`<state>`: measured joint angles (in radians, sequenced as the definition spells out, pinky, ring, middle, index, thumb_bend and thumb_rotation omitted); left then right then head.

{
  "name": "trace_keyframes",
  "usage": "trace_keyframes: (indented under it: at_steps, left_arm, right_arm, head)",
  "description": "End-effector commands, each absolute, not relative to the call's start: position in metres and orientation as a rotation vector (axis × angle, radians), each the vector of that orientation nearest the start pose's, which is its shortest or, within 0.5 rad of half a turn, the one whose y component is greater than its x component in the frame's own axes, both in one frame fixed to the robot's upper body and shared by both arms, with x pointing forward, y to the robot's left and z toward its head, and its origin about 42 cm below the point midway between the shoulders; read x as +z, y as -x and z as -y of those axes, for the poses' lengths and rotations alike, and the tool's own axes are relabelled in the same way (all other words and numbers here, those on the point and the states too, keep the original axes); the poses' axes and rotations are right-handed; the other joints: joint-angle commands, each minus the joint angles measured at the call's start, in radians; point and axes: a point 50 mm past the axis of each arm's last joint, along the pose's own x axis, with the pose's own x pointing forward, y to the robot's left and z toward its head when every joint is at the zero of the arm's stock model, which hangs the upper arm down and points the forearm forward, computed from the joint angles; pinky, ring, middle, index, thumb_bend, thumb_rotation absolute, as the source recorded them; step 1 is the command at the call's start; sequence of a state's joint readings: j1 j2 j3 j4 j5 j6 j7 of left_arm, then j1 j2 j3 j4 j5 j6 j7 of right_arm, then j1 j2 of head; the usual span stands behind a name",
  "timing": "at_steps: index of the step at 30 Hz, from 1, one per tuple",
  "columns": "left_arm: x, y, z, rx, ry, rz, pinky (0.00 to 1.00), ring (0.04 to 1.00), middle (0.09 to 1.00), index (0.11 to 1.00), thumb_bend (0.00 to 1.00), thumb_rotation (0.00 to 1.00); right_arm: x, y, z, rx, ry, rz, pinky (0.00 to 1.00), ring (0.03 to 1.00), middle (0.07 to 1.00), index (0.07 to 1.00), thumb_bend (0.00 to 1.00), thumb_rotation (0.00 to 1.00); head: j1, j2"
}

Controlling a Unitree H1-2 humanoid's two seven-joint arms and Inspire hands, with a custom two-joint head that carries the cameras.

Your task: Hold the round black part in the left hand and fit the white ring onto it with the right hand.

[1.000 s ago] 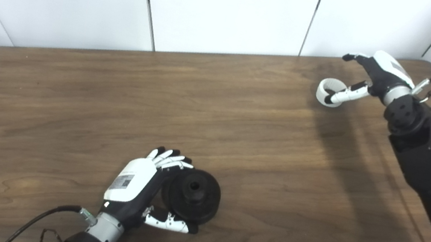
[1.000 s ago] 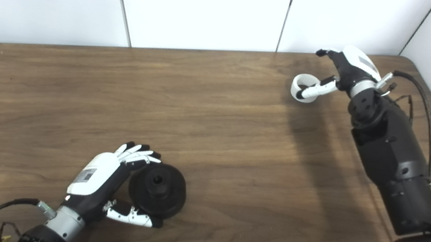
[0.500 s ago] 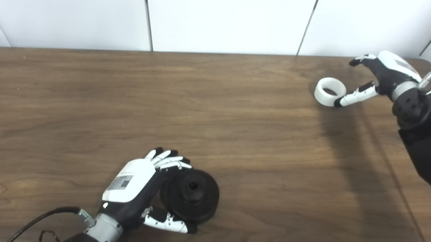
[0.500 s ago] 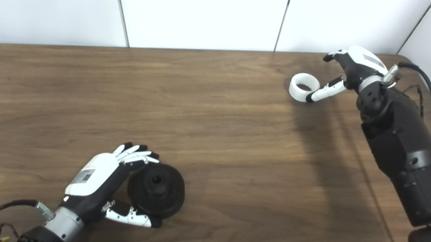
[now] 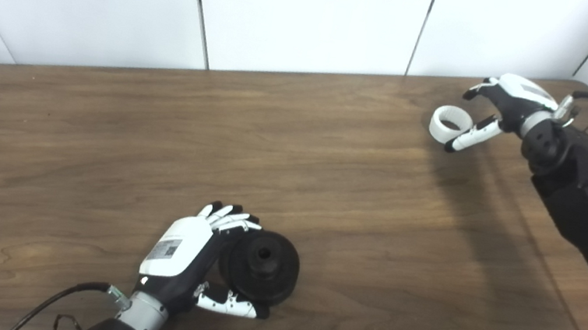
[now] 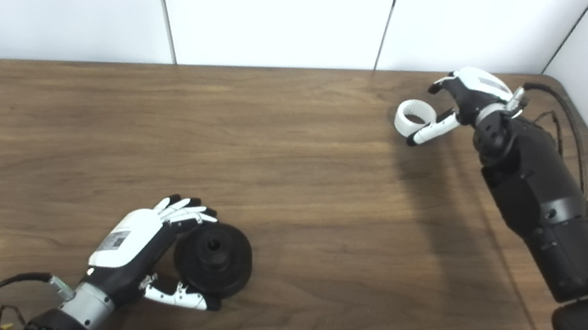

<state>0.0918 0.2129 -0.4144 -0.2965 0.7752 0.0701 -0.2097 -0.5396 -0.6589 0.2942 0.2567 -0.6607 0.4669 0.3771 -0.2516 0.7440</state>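
Left eye view
Ring: we see the white ring (image 5: 449,124) lying flat on the counter (image 5: 100,122) near its far right corner, hole facing up, so it has no long axis to line up with.
Right robot hand: our right robot hand (image 5: 501,106) sits just to the right of the ring, fingers spread and holding nothing; its thumb (image 5: 466,139) reaches past the ring's near edge, touching or almost touching it, we cannot tell which.
Direction: the ring lies to the left of this palm, between the upper fingers and the thumb.

Right eye view
Black part: the round black part (image 6: 213,258) rests near the front edge, well apart from the ring, hub hole facing up and toward us.
Left robot hand: our left robot hand (image 6: 138,252) cups the part's left side, fingers over its top rim and thumb under its near edge, seemingly closed on it.
Nearer hand: the right one is far nearer the ring; we judge the next move is closing around it, then carrying it down-left to the part.
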Motion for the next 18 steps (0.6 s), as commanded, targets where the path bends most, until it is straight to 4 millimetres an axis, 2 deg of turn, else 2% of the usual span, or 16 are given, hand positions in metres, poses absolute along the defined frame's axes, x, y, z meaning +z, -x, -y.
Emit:
trace_keyframes:
  at_steps: [1, 18]
  left_arm:
    - [0.1224, -0.2214, -0.1608, -0.530, -0.968, 0.124, 1.00, 0.939, 0.857, 0.488, 0.52, 0.07]
    - [0.1255, -0.2192, -0.1596, -0.529, -0.967, 0.128, 1.00, 0.938, 0.856, 0.488, 0.52, 0.07]
  right_arm:
    - [0.2584, -0.4476, 0.3736, 0.010, 1.343, -0.304, 1.00, 1.000, 1.000, 0.840, 0.94, 0.32]
    - [0.2485, -0.4524, 0.3695, 0.020, 1.361, -0.335, 1.00, 1.000, 0.994, 0.837, 0.90, 0.34]
  head:
    - [0.004, 0.002]
    - [0.009, 0.011]
